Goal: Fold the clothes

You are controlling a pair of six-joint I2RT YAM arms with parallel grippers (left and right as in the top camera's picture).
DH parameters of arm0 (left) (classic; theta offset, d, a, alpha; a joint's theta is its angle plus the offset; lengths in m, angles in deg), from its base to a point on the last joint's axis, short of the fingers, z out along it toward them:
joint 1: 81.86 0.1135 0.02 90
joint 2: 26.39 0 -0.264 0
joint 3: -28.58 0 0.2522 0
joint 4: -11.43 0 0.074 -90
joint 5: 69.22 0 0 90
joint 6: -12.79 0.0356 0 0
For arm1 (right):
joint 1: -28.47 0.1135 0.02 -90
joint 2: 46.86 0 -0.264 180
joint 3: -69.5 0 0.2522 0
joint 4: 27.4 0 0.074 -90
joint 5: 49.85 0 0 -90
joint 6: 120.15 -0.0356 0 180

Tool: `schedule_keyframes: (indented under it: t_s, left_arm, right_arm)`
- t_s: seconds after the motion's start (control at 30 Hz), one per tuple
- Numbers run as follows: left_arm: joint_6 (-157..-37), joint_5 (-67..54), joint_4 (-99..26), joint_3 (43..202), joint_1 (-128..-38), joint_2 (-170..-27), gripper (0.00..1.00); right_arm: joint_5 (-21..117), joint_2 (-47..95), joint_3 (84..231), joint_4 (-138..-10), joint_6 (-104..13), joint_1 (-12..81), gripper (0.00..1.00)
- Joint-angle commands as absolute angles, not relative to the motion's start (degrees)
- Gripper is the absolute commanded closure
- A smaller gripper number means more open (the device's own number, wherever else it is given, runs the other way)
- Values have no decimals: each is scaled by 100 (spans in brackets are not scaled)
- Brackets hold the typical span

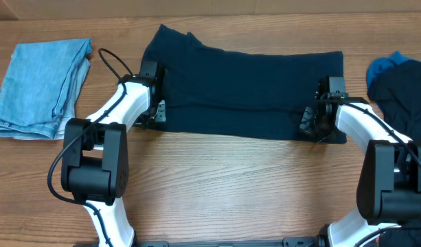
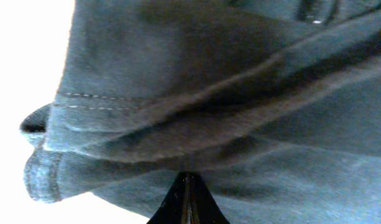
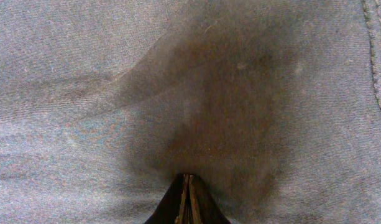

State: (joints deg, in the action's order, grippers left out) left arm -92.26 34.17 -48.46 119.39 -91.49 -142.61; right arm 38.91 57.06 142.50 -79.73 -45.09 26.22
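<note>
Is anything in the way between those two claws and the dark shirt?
Nothing visible. The left gripper and right gripper are each shut on an end of the dark navy shirt; the light blue denim lies apart.

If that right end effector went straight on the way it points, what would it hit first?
The dark navy garment: the right end effector is shut, tips apparently pinching that fabric, which fills its view.

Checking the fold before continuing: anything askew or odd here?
The navy garment is uneven: its far-left corner juts beyond the otherwise straight far edge. Nothing looks spilled or torn.
</note>
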Motion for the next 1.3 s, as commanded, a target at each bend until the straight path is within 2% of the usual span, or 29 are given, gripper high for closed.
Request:
schedule_keyframes:
  t_s: [0.0, 0.33, 0.53, 0.67, 1.03, 1.1, 1.17, 1.27]
  left_arm:
    - [-9421, 3522, -4857, 11631, -9087, -14394, 96]
    - [-9526, 2606, -5358, 11454, -9081, -14294, 96]
    - [-9718, 2752, -4962, 11563, -9072, -13184, 96]
    - [-9716, 3259, -4649, 11544, -9072, -13503, 96]
    - [-9696, 3321, -4287, 11367, -9046, -14329, 96]
    - [-9773, 3270, -4284, 11122, -9046, -14329, 96]
    - [-9806, 3019, -4284, 10820, -9050, -14329, 96]
    - [-9806, 2779, -4435, 10597, -9050, -14329, 96]
  right_arm:
    - [3500, 5957, 14034, -8047, -4487, 2515, 96]
    - [3480, 5957, 14034, -8069, -4470, 2515, 95]
    - [3483, 5957, 14034, -8060, -4472, 2518, 95]
    - [3485, 5957, 14034, -8040, -4474, 2518, 95]
    - [3520, 5957, 14031, -8077, -4472, 2518, 95]
    - [3454, 5957, 14031, -8121, -4470, 2518, 90]
    - [3310, 5957, 14034, -8171, -4472, 2515, 78]
    - [3222, 5957, 14136, -8309, -4472, 2515, 77]
